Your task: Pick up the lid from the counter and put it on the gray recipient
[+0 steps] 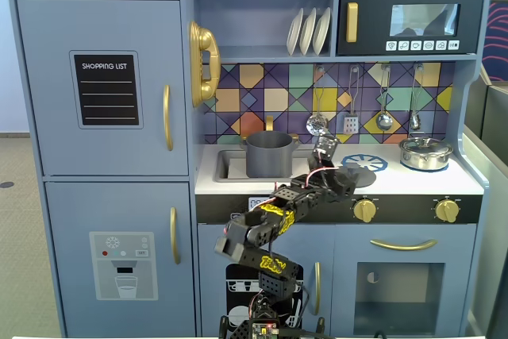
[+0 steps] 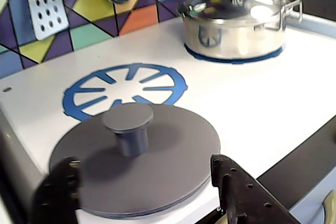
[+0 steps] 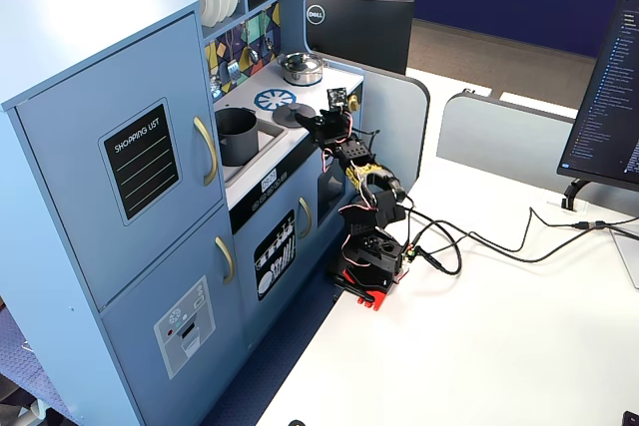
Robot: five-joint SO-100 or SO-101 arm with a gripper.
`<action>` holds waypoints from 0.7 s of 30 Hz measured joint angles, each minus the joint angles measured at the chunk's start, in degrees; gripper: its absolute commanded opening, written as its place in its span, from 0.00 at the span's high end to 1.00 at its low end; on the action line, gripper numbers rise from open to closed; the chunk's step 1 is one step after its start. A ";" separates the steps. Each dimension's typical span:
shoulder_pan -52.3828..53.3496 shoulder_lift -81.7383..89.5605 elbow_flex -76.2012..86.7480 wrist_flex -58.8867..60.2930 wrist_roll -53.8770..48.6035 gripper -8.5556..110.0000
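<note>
The dark gray lid [image 2: 173, 156] lies flat on the white counter, just in front of the blue burner mark [image 2: 123, 90], its knob [image 2: 128, 127] pointing up. My gripper [image 2: 144, 162] is open. One finger [image 2: 58, 192] is at the lid's left edge and the other at its right edge, near the front of the lid and short of the knob. It holds nothing. In a fixed view the gripper [image 1: 340, 174] partly covers the lid [image 1: 362, 177]. The gray recipient [image 1: 268, 154] stands in the sink to the left, open-topped; it also shows in the other fixed view [image 3: 238, 135].
A shiny steel pot with its own lid [image 2: 236, 27] stands on the far burner at the right [image 1: 425, 152]. Utensils [image 1: 351, 123] hang on the tiled back wall. The counter's front edge and knobs [image 1: 364, 209] lie just below the gripper. The arm's base [image 3: 364, 266] is clamped to the desk.
</note>
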 measured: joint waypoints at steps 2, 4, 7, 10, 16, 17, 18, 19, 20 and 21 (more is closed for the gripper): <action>0.00 -2.55 -1.41 -0.70 0.00 0.70; 0.00 -5.19 -2.99 -1.93 -0.53 0.70; -0.26 -9.23 -5.45 -4.04 -1.93 0.71; -1.05 -13.45 -8.00 -6.06 -2.90 0.71; -2.29 -21.18 -12.04 -9.76 -4.04 0.72; -2.29 -22.15 -12.57 -10.11 -4.22 0.72; -2.37 -23.03 -13.10 -10.46 -4.31 0.72; -2.55 -23.99 -13.45 -10.72 -4.48 0.73; -2.81 -24.70 -13.89 -10.99 -4.66 0.73; -3.16 -25.49 -14.33 -11.25 -4.66 0.73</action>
